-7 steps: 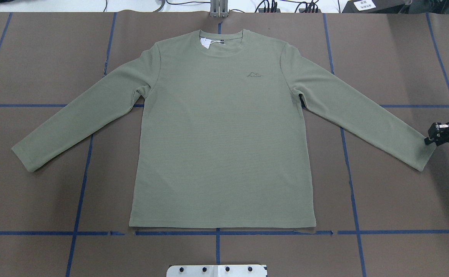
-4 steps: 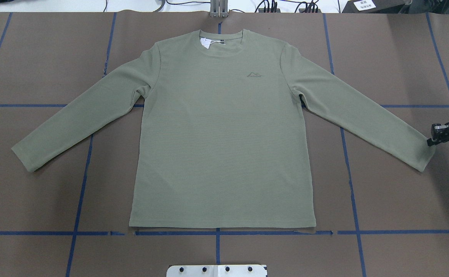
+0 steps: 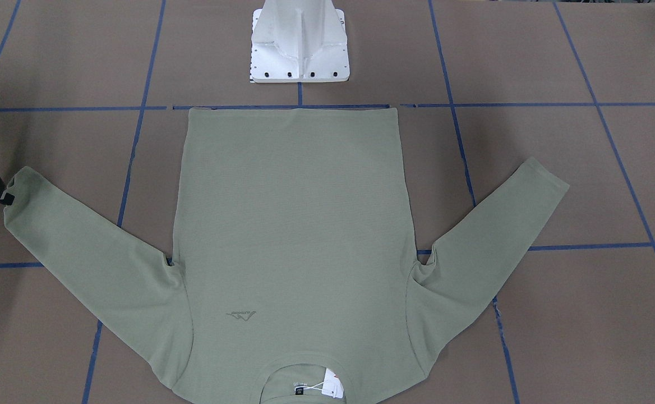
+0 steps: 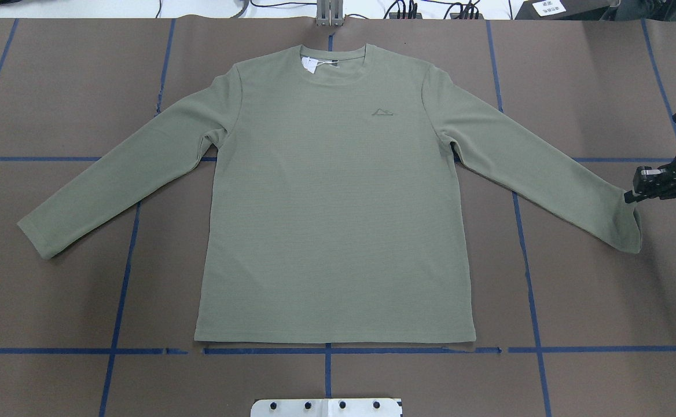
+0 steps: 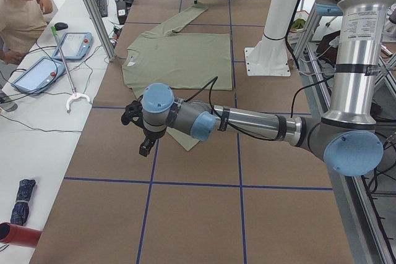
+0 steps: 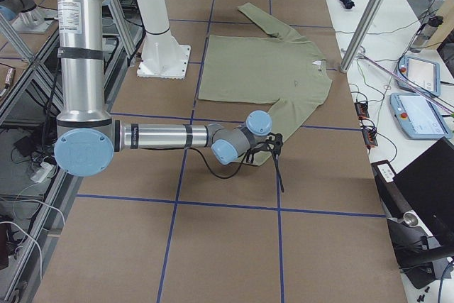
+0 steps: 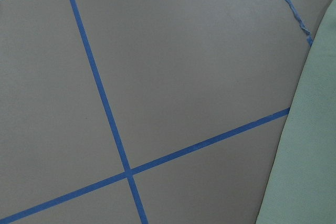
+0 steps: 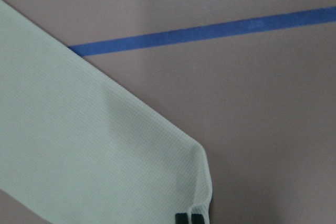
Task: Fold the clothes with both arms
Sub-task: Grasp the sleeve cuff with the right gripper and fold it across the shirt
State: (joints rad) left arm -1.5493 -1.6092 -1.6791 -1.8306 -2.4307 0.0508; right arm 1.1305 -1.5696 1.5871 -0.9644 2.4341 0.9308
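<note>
The right gripper (image 4: 629, 197) looks clamped on a cuff corner of the shirt (image 4: 338, 202). It lies flat, face up, spread on the brown table (image 4: 54, 313), so no fold made yet imo. The left gripper (image 5: 146, 146) hangs by the other sleeve, can't tell if it's open.

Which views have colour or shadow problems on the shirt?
Right wrist view: the shirt is washed out to pale mint, the table looks pinkish, and the focus is slightly soft. Overhead view: the table renders dark brown, and a dark shadow falls beside the cuff near the right gripper. Front-facing view: flat, even light with no glare. Left wrist view: sharp and evenly lit.
</note>
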